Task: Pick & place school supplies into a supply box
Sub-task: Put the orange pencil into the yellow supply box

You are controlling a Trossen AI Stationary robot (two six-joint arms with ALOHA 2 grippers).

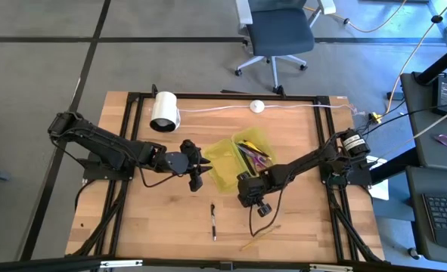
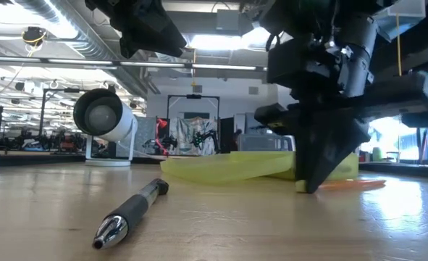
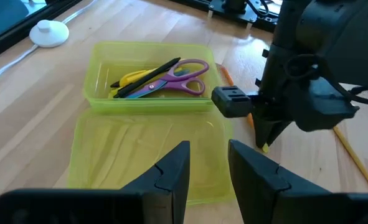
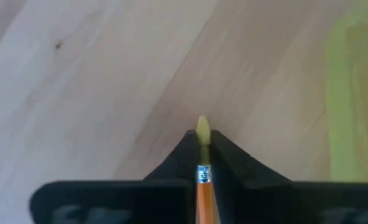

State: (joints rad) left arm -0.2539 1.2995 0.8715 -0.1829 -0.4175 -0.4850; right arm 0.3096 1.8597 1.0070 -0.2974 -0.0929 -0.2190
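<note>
- So the surface is a light wooden table [image 1: 132,227] in a black frame, sitting on grey floor with a grey office chair [image 1: 280,34] beyond the far edge and a desk with a keyboard off to the right.
- At the far side there's a white cylinder lamp [image 1: 164,111] and a small white round puck [image 1: 257,106] on a white cable running right.
- The supply box, a shallow translucent yellow-green plastic tray [image 1: 225,180], sits mid-table. Its far compartment holds the purple-handled scissors [image 3: 180,78] plus a black pen and something yellow; its near compartment looks bare.
- A black pen with a silver tip [image 1: 213,221] lies alone on the near part of the table, well apart from the tray. A thin yellow pencil [image 1: 259,237] lies to its right, near the front edge.
- The low view shows an open workshop room with ceiling pipes and lights, but the stuff in the back is too small to make out.
- Hard to see: the overhead view hides the right arm's fingertips under its own body.
- The right gripper [image 4: 203,144] points straight down just beside the tray's near right corner, tips at the wood, jaws clenched on an orange pencil with a yellow eraser [image 4: 203,186]. The eraser end pokes out past the fingertips.
- The left gripper [image 3: 207,167] hovers over the tray's left side, pointing right, fingers slightly parted and gripping nothing.
</note>
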